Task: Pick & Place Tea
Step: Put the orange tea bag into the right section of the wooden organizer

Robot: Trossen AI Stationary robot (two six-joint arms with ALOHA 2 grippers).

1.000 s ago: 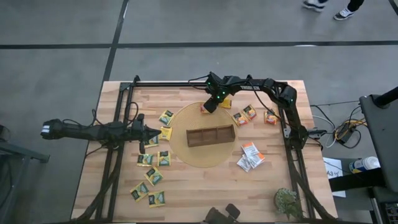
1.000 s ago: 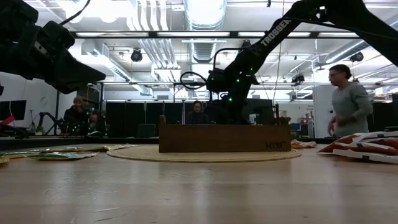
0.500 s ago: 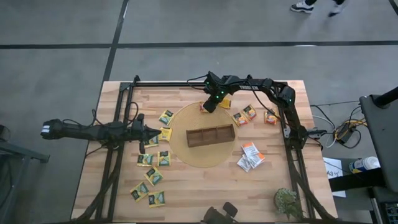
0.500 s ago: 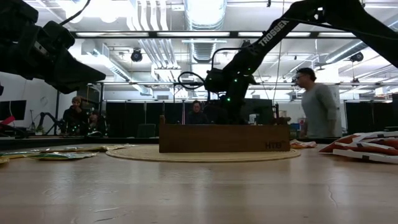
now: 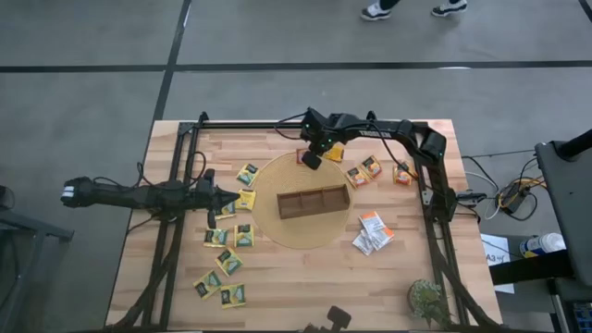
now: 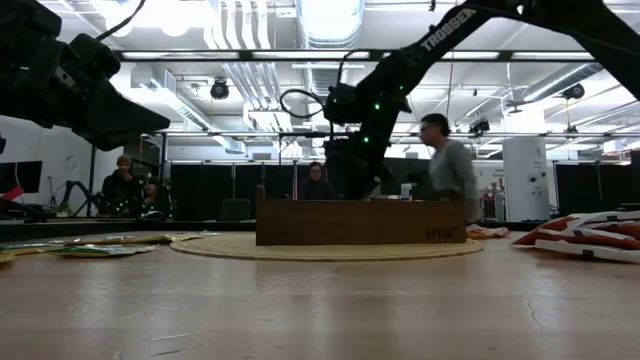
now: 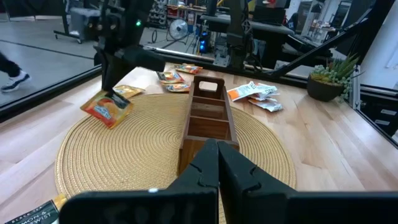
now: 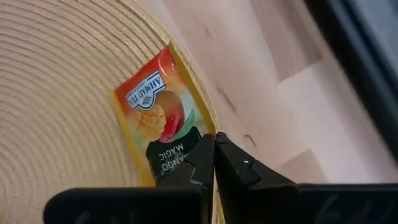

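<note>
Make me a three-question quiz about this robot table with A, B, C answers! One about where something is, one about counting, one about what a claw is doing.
1. Where is the wooden tray?
A. On the round woven mat
B. On the floor
C. Beside the potted plant

2. How many compartments has the tray?
A. One
B. Three
C. Six

3. What is the right gripper doing?
A. Hanging open over the tray
B. Pinching the orange tea packet
C. Holding the plant

Answers:
1 A, the high view shows the tray in the mat's middle.
2 B, two dividers show from above.
3 B, the right wrist view shows its fingers shut on the packet's edge, by the mat's rim.
</note>
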